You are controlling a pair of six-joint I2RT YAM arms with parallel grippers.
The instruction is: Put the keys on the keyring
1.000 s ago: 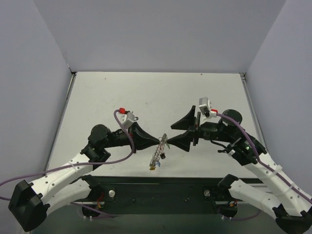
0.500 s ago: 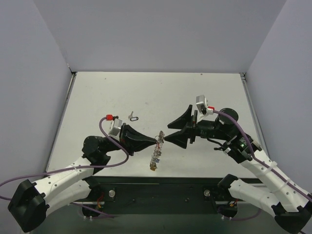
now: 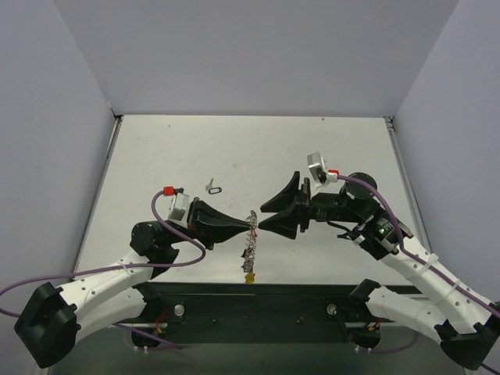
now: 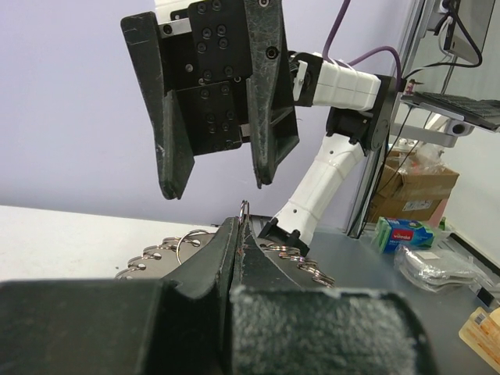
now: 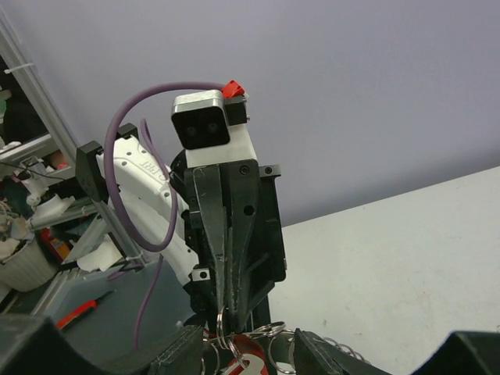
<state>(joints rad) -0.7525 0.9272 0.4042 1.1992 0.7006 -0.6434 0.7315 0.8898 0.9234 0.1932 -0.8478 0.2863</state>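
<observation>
The keyring [image 3: 250, 248], a thin silver ring fringed with small rings and red and yellow tags, hangs above the table between my grippers. My left gripper [image 3: 245, 226] is shut on its wire; the left wrist view shows the ring [image 4: 244, 208] poking out between the closed jaws [image 4: 241, 228]. My right gripper [image 3: 264, 225] is open, with its jaw tips just short of the ring's small rings [image 5: 234, 344] and not gripping them. It faces the left gripper [image 5: 225, 308] tip to tip. One small silver key [image 3: 212, 187] lies on the table behind the left gripper.
White table [image 3: 258, 148] with grey walls left, right and behind. A black rail [image 3: 258, 301] runs along the near edge between the arm bases. The left arm's purple cable [image 3: 160, 211] loops beside its wrist.
The left gripper has risen a little with the keyring, uncovering the key on the table. The right gripper has moved to the left, staying at the ring.
</observation>
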